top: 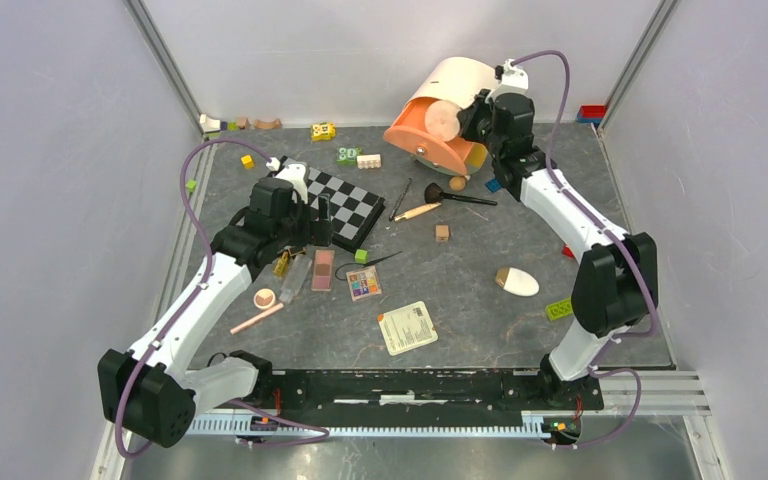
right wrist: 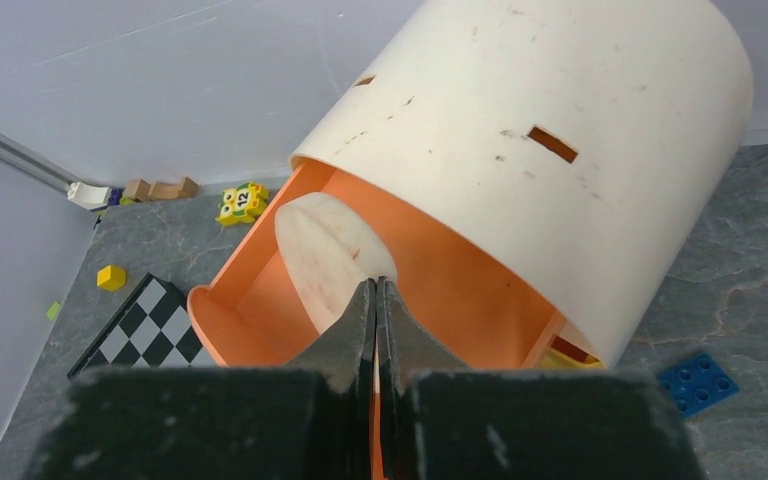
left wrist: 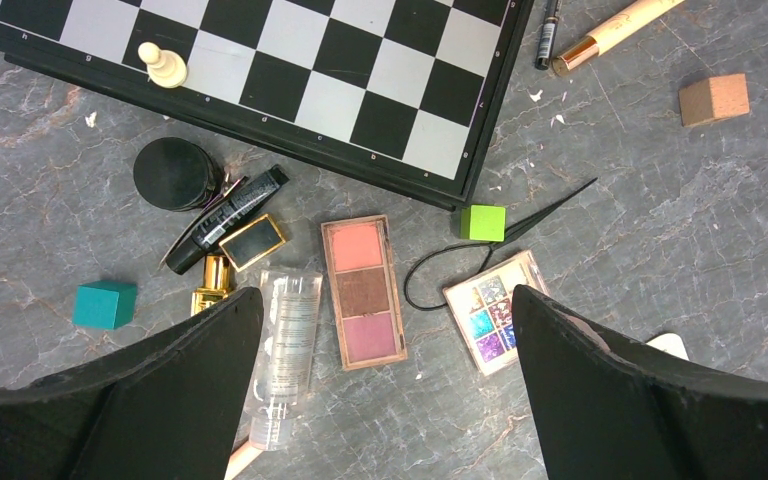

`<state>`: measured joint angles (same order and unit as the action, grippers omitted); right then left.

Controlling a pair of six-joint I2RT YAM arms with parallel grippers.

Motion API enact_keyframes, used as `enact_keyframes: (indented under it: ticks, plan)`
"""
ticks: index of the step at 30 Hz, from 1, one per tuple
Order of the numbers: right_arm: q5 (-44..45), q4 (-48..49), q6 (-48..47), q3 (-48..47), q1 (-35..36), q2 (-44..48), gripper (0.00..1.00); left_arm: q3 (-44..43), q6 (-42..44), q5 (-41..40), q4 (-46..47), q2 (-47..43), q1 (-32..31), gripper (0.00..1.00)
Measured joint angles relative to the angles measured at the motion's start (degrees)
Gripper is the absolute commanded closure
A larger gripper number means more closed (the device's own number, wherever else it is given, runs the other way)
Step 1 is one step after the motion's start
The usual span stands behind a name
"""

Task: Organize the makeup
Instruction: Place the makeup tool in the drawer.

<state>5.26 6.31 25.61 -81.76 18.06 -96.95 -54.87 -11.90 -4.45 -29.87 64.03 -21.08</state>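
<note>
My left gripper (top: 312, 218) (left wrist: 385, 293) hangs open above a cluster of makeup beside the chessboard. Below its spread fingers lie a pink palette (left wrist: 362, 290), a multicolour palette (left wrist: 490, 312) and a clear tube (left wrist: 285, 350); a black jar (left wrist: 175, 173) and a mascara (left wrist: 230, 215) lie further off. A peach compact (top: 264, 297), pink pencil (top: 257, 318), two brushes (top: 457, 193) and a white egg sponge (top: 517, 281) are scattered about. My right gripper (top: 475, 118) (right wrist: 377, 282) is shut at the mouth of a tipped orange-and-cream container (right wrist: 520, 130).
The chessboard (left wrist: 290, 60) carries a white pawn (left wrist: 163, 65). A green cube (left wrist: 483, 222), teal cube (left wrist: 105, 304) and wooden cube (left wrist: 713, 98) sit among the makeup. A printed card (top: 407, 327) lies near front; toy bricks line the back wall.
</note>
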Motion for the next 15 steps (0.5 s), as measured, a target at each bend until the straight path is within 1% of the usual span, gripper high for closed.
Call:
enact_keyframes:
  ticks: [15]
  plan:
    - [0.31, -0.31, 1.53, -7.06, 2.86, -8.94, 1.0, 0.0, 0.0, 0.04, 0.0, 0.0, 0.0, 0.0]
